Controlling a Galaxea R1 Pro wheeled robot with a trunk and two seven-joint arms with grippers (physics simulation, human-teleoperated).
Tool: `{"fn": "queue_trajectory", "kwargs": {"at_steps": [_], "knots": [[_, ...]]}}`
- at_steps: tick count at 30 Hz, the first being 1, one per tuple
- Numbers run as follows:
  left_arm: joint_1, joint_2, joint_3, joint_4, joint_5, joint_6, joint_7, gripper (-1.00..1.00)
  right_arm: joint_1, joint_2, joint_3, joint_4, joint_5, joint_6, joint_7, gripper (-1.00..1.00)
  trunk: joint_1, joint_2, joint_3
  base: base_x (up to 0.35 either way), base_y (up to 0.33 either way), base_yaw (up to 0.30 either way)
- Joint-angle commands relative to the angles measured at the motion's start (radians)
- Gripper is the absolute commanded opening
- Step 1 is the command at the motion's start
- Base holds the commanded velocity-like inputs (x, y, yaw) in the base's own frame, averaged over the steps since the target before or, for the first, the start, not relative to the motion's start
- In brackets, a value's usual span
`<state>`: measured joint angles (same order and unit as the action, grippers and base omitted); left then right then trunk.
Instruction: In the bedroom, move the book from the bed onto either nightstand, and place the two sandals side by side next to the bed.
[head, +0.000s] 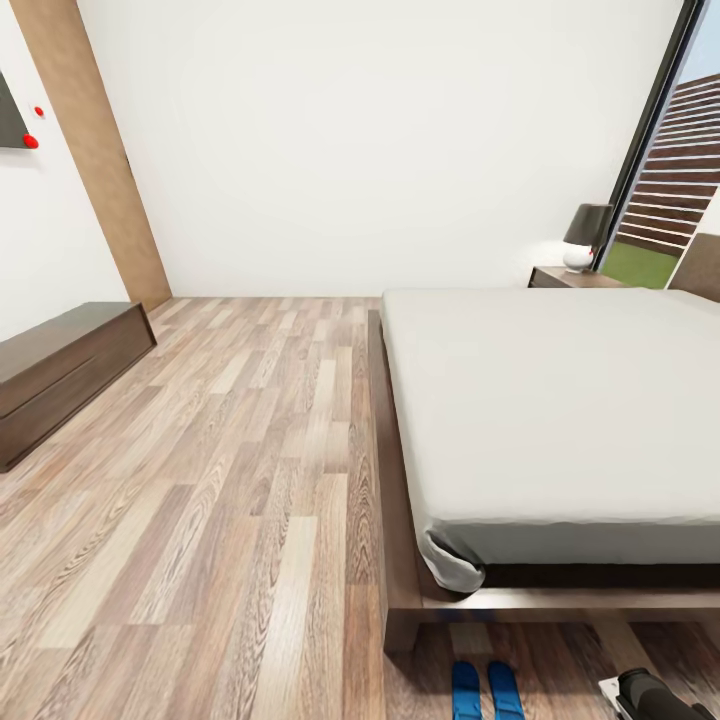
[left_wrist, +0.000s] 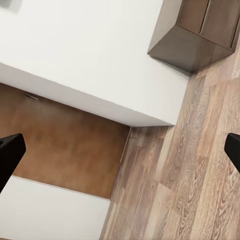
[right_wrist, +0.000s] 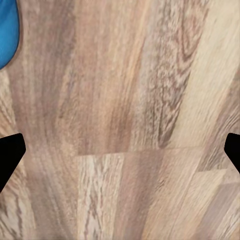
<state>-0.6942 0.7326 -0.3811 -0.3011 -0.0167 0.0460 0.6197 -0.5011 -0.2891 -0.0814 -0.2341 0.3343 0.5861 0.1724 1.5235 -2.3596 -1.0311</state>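
Two blue sandals lie side by side on the wood floor just off the foot corner of the bed. The bed's pale-grey mattress is bare where I can see it; the book is out of view. A nightstand stands at the far side of the bed's head. My right gripper is open over bare floor, with the edge of one sandal off to its side. My right arm shows beside the sandals. My left gripper is open and holds nothing.
A long dark dresser runs along the left wall and also shows as the dresser in the left wrist view. A dark-shaded lamp sits on the nightstand. A tall window is behind it. Wide plank floor lies left of the bed.
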Motion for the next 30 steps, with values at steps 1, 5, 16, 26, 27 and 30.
{"fn": "queue_trajectory", "kwargs": {"at_steps": [1, 5, 16, 26, 27, 30], "knots": [[-0.001, 0.001, -0.006, 0.0, -0.002, 0.005, 0.005, 1.0, 0.0, 0.0, -0.008, -0.002, 0.011, 0.004, 0.007, 1.0, 0.0, 0.0, -0.001, 0.0, 0.0, 0.0], [-0.001, 0.001, -0.006, 0.0, -0.002, 0.005, 0.005, 1.0, 0.001, 0.001, -0.008, -0.002, 0.011, 0.004, 0.007, 1.0, -0.016, 0.028, 0.012, 0.0, 0.0, 0.0], [-0.001, 0.001, -0.005, 0.0, -0.002, 0.005, -0.002, 1.0, 0.001, 0.001, -0.008, -0.001, 0.012, 0.003, 0.007, 1.0, -0.058, 0.105, 0.046, 0.0, 0.0, 0.0], [-0.001, 0.001, -0.005, 0.0, -0.002, 0.006, -0.047, 1.0, 0.002, 0.002, -0.008, -0.001, 0.036, 0.003, 0.006, 1.0, -0.096, 0.175, 0.077, 0.0, 0.0, 0.0], [-0.001, 0.001, -0.005, 0.0, -0.002, 0.006, -0.051, 1.0, 0.002, 0.002, -0.008, -0.001, 0.044, 0.003, 0.006, 1.0, -0.1, 0.182, 0.081, 0.0, 0.0, 0.0], [-0.001, 0.001, -0.005, 0.006, -0.002, 0.006, -0.062, 1.0, 0.002, 0.003, -0.008, 0.0, 0.056, 0.003, 0.006, 1.0, -0.111, 0.203, 0.09, 0.0, 0.0, 0.0]]}}
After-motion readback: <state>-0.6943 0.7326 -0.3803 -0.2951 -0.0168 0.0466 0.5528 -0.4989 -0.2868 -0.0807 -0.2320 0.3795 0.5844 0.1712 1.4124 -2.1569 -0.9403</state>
